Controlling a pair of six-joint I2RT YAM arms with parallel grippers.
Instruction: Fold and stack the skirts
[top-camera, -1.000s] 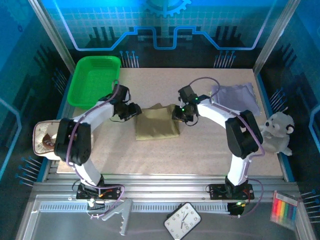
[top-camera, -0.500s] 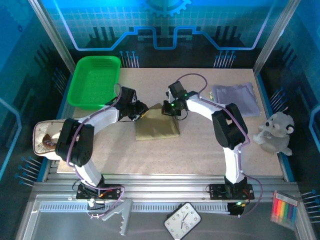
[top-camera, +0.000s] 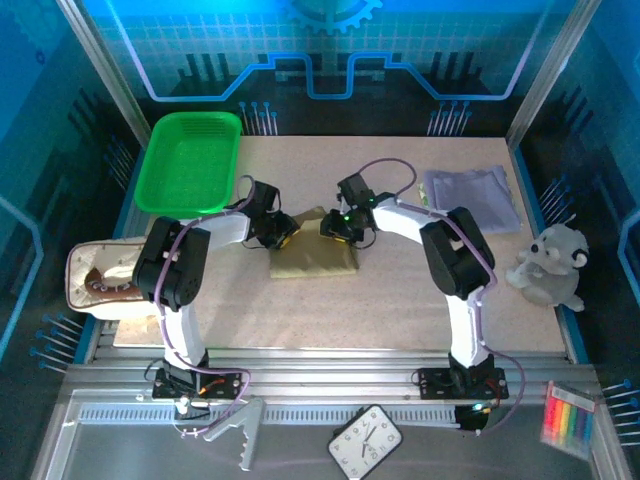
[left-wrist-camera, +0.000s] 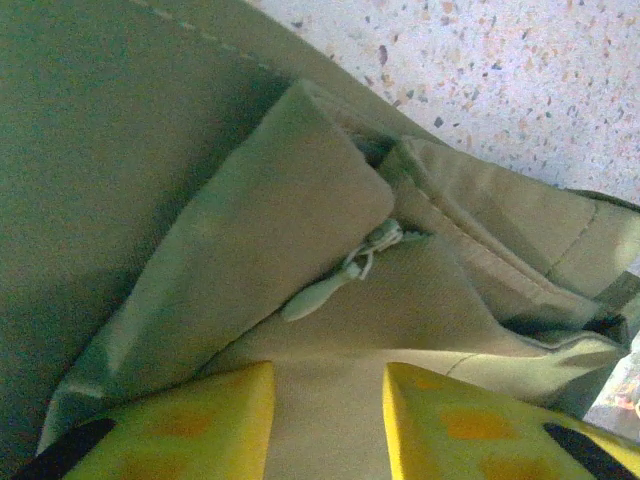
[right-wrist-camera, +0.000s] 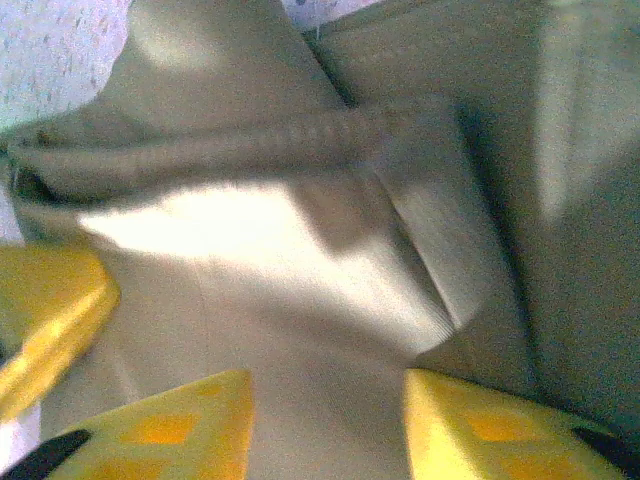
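Note:
The olive-tan skirt (top-camera: 312, 257) lies folded in the middle of the table. My left gripper (top-camera: 281, 232) is low over its far left corner and my right gripper (top-camera: 334, 228) over its far right corner. In the left wrist view the left gripper (left-wrist-camera: 328, 388) stands open, with flat olive cloth and a zipper pull (left-wrist-camera: 322, 296) under the yellow fingers (left-wrist-camera: 200, 420). In the right wrist view the right gripper (right-wrist-camera: 328, 392) is open too, over a layered fold of the same skirt (right-wrist-camera: 300, 250). The lavender skirt (top-camera: 470, 195) lies folded flat at the far right.
A green tray (top-camera: 170, 195) stands at the far left. A beige pouch (top-camera: 85, 262) sits at the left table edge and a white plush toy (top-camera: 548, 266) at the right edge. Bare tabletop (top-camera: 330, 310) lies in front of the olive skirt.
Both grippers came in from the skirt's sides onto its far corners. Their jaws have spread apart since half a second ago. The left arm's elbow swung away from the table's left edge.

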